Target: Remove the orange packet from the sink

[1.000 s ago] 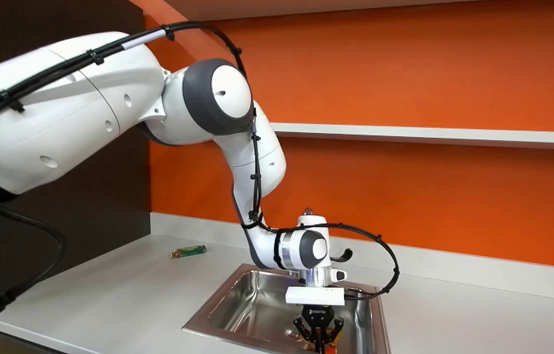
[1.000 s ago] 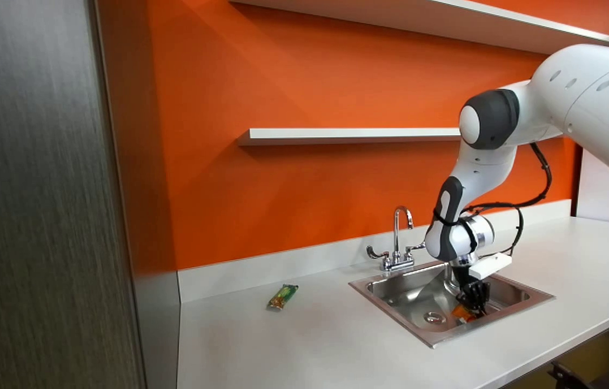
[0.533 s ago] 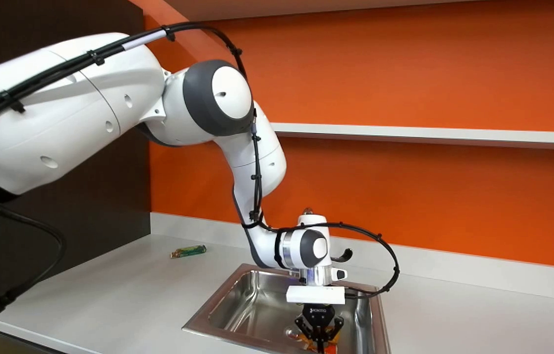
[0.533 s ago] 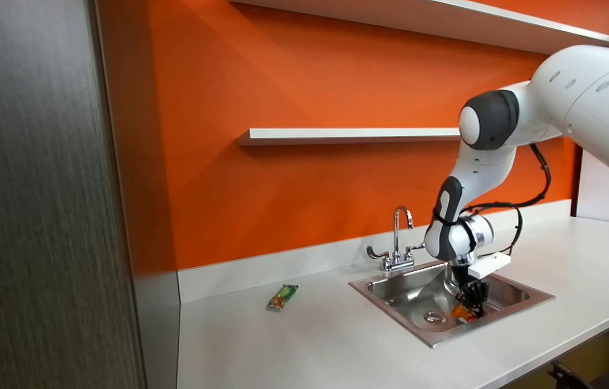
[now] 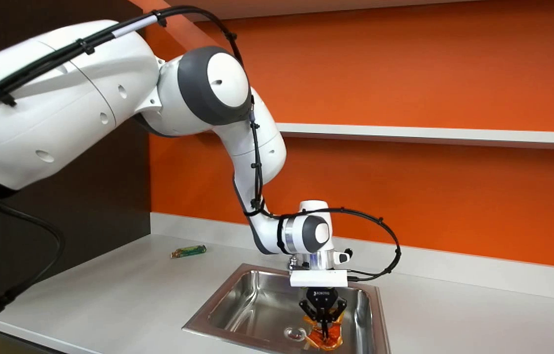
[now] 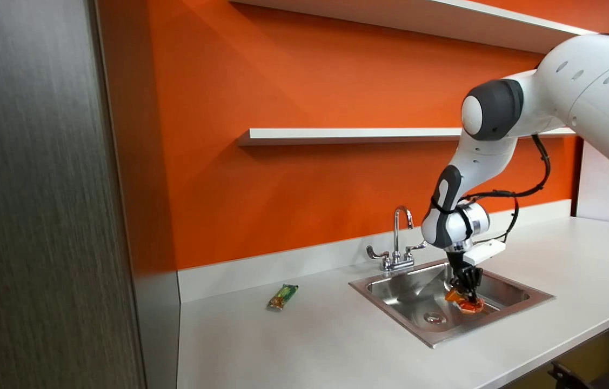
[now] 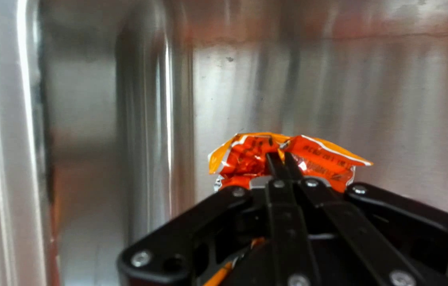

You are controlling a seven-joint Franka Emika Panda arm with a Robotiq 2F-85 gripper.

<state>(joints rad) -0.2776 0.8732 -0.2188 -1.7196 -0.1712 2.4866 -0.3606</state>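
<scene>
The orange packet (image 5: pixel 334 336) is crinkled and pinched in its middle by my gripper (image 5: pixel 325 333). In an exterior view the packet (image 6: pixel 470 307) hangs below the fingers, inside the stainless steel sink (image 6: pixel 390 319). It looks a little above the sink floor, near the drain; the exact gap is hard to tell. In the wrist view my gripper (image 7: pixel 283 155) points at the basin floor, its fingers shut with a fold of the packet between them. Both ends of the packet (image 7: pixel 243 159) stick out to the sides; its lower part is hidden by the gripper.
A small green packet (image 5: pixel 188 251) lies on the counter (image 6: pixel 282 346) beside the sink. The chrome faucet (image 6: pixel 397 237) stands behind the basin, close to the arm. A white shelf (image 6: pixel 353 135) runs along the orange wall. A dark cabinet panel (image 6: pixel 39 194) stands at one side.
My gripper has risen, and the packet has come up with it inside the sink. Half a second ago the gripper was lower, around the packet. The green packet has not moved.
</scene>
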